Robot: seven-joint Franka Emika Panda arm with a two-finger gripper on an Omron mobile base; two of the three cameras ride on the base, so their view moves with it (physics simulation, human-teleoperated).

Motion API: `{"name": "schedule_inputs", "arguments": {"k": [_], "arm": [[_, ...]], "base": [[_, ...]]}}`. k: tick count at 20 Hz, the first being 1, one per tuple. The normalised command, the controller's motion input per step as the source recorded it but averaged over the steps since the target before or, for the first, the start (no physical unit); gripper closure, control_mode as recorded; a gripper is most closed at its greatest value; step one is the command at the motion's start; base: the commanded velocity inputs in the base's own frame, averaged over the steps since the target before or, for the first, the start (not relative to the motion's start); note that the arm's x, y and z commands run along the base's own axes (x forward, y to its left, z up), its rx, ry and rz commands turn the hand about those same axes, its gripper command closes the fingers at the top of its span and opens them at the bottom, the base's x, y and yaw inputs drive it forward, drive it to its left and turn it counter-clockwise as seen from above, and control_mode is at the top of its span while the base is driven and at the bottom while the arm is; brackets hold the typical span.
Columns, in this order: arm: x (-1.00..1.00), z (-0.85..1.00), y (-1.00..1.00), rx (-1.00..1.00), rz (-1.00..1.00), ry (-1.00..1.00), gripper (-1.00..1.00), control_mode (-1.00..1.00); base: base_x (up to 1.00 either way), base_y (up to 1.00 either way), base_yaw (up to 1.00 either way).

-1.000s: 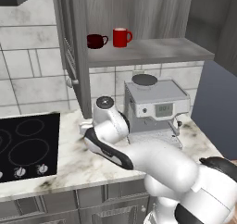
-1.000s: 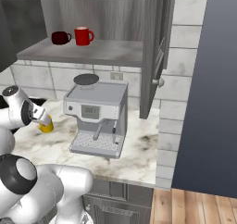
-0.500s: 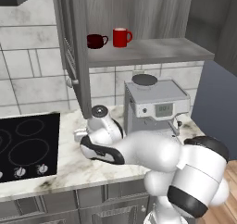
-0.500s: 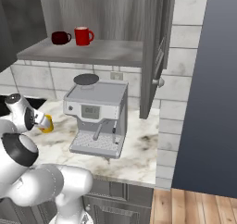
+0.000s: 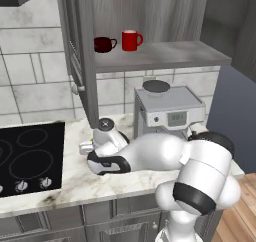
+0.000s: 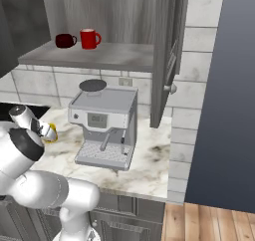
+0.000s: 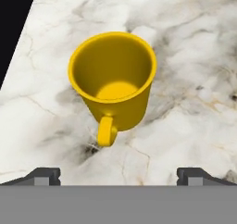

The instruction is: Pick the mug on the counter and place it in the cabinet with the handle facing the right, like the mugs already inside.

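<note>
On the counter [image 7: 194, 102] between the black cooktop [image 5: 30, 156] and the espresso machine [image 5: 170, 113], the yellow mug [image 7: 112, 79] stood upright, handle [image 7: 107, 131] toward the hand. The gripper [image 7: 118, 174] hovered above it, jaws spread wide, touching nothing. Red mug [image 5: 131, 40] sat in the cabinet [image 5: 165, 53].

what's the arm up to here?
The arm is going for the yellow mug, which stands upright on the counter beside the cooktop. The gripper hangs open above it, not touching. The cabinet stands open, with a red mug and a maroon mug on its shelf.
</note>
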Motion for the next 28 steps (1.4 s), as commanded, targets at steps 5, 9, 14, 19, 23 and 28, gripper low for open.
{"name": "schedule_inputs", "arguments": {"k": [5,9,14,19,23,28], "arm": [[0.2,0.0,0.03,-0.07,-0.1,0.0,-1.0,-1.0],[0.28,0.0,0.06,-0.02,-0.05,0.0,-1.0,-1.0],[0.15,-0.05,0.23,0.0,0.0,-0.01,-1.0,-1.0],[0.02,-0.23,0.04,0.03,-0.01,-0.02,-1.0,-1.0],[0.0,-0.27,-0.05,0.03,-0.01,-0.02,-1.0,-1.0],[0.0,-0.05,0.02,0.01,0.0,-0.02,1.0,-1.0]], "base": [[0.0,0.0,0.0],[0.0,0.0,0.0],[0.0,0.0,0.0],[0.0,0.0,0.0],[0.0,0.0,0.0],[0.0,0.0,0.0]]}}
